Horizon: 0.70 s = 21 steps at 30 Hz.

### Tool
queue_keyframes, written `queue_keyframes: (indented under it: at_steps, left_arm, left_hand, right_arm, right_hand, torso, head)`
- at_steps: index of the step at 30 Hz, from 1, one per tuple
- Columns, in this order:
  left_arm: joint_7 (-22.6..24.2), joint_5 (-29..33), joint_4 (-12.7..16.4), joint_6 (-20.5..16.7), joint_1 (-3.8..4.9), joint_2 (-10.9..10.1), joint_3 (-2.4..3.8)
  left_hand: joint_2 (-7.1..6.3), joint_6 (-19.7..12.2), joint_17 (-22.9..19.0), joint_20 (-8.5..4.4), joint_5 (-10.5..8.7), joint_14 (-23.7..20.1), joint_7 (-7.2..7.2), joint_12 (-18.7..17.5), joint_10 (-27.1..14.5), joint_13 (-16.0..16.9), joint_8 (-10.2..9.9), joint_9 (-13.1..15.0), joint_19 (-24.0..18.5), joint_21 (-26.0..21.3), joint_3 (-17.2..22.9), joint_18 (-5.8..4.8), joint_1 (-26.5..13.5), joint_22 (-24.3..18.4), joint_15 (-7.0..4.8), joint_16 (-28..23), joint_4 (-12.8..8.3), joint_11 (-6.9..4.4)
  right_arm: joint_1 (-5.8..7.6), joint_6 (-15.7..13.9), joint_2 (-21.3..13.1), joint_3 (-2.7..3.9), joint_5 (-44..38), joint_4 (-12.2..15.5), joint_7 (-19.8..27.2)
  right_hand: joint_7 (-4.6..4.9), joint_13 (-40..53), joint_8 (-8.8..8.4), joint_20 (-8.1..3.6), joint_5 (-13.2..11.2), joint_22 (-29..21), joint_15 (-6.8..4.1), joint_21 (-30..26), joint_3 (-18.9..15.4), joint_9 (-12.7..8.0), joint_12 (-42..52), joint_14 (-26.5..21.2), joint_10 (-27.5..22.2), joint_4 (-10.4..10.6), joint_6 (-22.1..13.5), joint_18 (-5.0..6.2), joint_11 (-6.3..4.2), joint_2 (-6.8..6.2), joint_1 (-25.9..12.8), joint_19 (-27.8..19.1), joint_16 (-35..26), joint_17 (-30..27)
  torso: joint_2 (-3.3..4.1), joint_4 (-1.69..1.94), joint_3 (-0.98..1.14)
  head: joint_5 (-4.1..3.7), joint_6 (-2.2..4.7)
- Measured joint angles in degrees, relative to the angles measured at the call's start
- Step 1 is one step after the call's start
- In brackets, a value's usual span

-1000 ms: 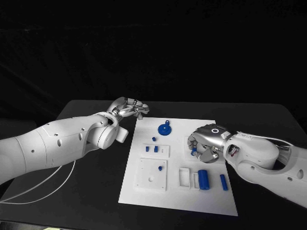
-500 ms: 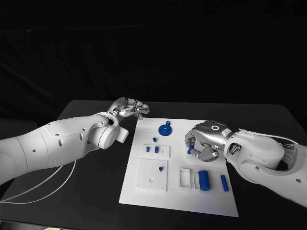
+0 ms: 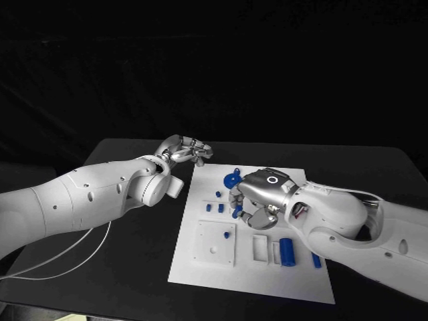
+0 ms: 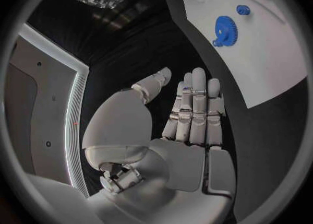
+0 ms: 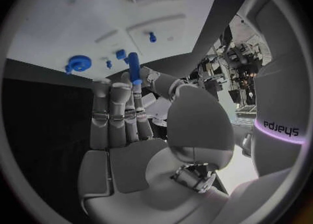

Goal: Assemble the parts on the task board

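The right hand (image 3: pixel 257 199) has moved from the board's right side toward its middle in the last second, carrying a blue peg (image 5: pixel 134 67) pinched between thumb and fingers (image 5: pixel 120 110); I judge it is bringing the peg toward the large square white plate, so an insertion looks close. The left hand (image 3: pixel 182 150) hovers at the far left corner of the task board (image 3: pixel 255 277) over the black counter (image 3: pixel 127 267), its fingers (image 4: pixel 195 109) apart and holding nothing. On the board I count one blue gear (image 3: pixel 229 180), one blue cylinder (image 3: pixel 288 251), one slimmer blue pin (image 3: pixel 315 260), and four short pins.
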Motion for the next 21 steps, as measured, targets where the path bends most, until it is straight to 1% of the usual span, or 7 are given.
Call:
queue_keyframes:
  at_steps: [3, 7, 8, 13, 16, 21]
  left_arm:
    - [0.0, 0.0, -0.1, 0.0, 0.00, 0.3, 0.00]
    - [0.0, 0.1, -0.1, 0.0, 0.00, 0.5, 0.00]
    - [0.0, 0.1, -0.1, 0.0, 0.00, 0.5, 0.00]
    - [0.0, 0.1, -0.1, 0.0, 0.00, 0.5, 0.00]
    - [0.0, 0.1, -0.1, 0.0, 0.00, 0.5, 0.00]
    - [0.0, 0.1, -0.1, 0.0, 0.00, 0.6, 0.00]
  left_hand:
    - [0.00, 0.0, 0.1, 0.00, 0.00, 0.0, 0.00, 0.0, 0.0, 0.0, 0.0, 0.0, 0.0, 0.0, 0.0, 0.00, 0.0, 0.0, 0.00, 0.0, 0.0, 0.00]
    - [0.00, 0.0, 0.1, 0.00, 0.00, 0.0, 0.00, 0.0, 0.0, 0.0, 0.0, 0.0, 0.0, 0.0, 0.0, 0.00, 0.0, 0.0, 0.00, -0.2, 0.0, 0.00]
    - [0.00, 0.0, 0.1, 0.00, 0.00, 0.0, 0.00, 0.0, 0.0, 0.0, 0.0, 0.0, 0.0, 0.0, 0.0, 0.00, 0.0, 0.0, 0.00, -0.2, 0.0, 0.00]
    - [0.00, 0.0, 0.1, 0.00, 0.00, 0.0, 0.00, 0.0, 0.0, 0.0, 0.0, 0.0, 0.0, 0.0, 0.0, 0.00, 0.0, 0.0, 0.00, -0.2, 0.0, 0.00]
    - [0.00, 0.0, 0.1, 0.00, 0.00, 0.0, 0.00, 0.0, 0.0, 0.0, 0.0, 0.0, 0.0, 0.0, 0.0, 0.00, 0.0, 0.0, 0.00, -0.2, 0.0, 0.00]
    - [0.00, 0.0, 0.1, 0.00, 0.00, 0.0, 0.00, 0.0, 0.0, 0.0, 0.0, 0.0, 0.0, 0.0, 0.0, 0.00, 0.0, 0.0, 0.00, -0.2, 0.0, 0.00]
  right_arm:
    - [-0.69, -0.3, 2.2, -0.36, 0.1, -0.1, 0.2]
    - [-2.01, -0.4, 4.4, -0.93, 0.0, -0.7, 0.4]
    - [-2.19, -0.4, 4.8, -1.05, 0.0, -0.8, 0.4]
    - [-2.71, -0.5, 6.1, -1.63, -0.2, -1.3, 0.6]
    - [-3.17, -0.5, 6.8, -2.22, -0.2, -1.7, 0.7]
    - [-4.08, -0.4, 7.7, -3.05, -0.2, -2.4, 0.9]
  right_hand:
    - [0.01, 0.0, 0.00, 0.00, 0.0, 0.0, 0.00, 0.0, 0.2, 0.0, 0.0, 0.0, 0.0, -0.2, 0.0, 0.00, 0.00, 0.00, 0.0, 0.0, 0.0, 0.0]
    - [0.03, 0.0, -0.01, 0.01, -0.2, 0.0, 0.00, 0.0, 0.2, 0.1, 0.0, 0.0, 0.0, -0.2, 0.0, 0.01, 0.00, -0.01, 0.0, 0.0, 0.0, 0.0]
    - [0.03, 0.0, -0.01, 0.01, -0.2, 0.0, -0.01, 0.0, 0.2, 0.1, 0.0, 0.0, 0.0, -0.2, 0.0, 0.00, 0.00, -0.01, 0.0, 0.0, 0.0, 0.0]
    - [0.05, 0.1, -0.03, 0.01, -0.2, 0.0, -0.01, 0.0, 0.2, 0.1, 0.0, 0.0, 0.0, -0.2, -0.1, 0.01, 0.00, -0.01, 0.0, 0.0, 0.0, 0.0]
    - [0.06, 0.1, -0.04, 0.02, -0.2, 0.0, -0.01, 0.0, 0.2, 0.1, -0.1, 0.0, 0.0, -0.2, -0.1, 0.00, 0.00, -0.02, 0.0, 0.0, 0.0, 0.0]
    - [0.07, 0.1, -0.05, 0.03, -0.2, 0.0, -0.01, 0.0, 0.1, 0.1, -0.1, 0.0, 0.0, -0.2, -0.1, 0.00, 0.00, -0.09, -0.1, 0.0, 0.0, 0.0]
  torso:
    - [-0.02, 0.04, 0.00]
    - [-0.01, 0.13, -0.01]
    - [0.00, 0.14, -0.04]
    - [0.03, 0.17, -0.09]
    - [0.03, 0.15, -0.12]
    - [0.04, 0.12, -0.09]
  head:
    - [0.34, -0.05]
    - [0.79, -0.07]
    - [0.94, -0.10]
    - [1.47, -0.30]
    - [1.75, -0.41]
    - [2.27, -0.70]
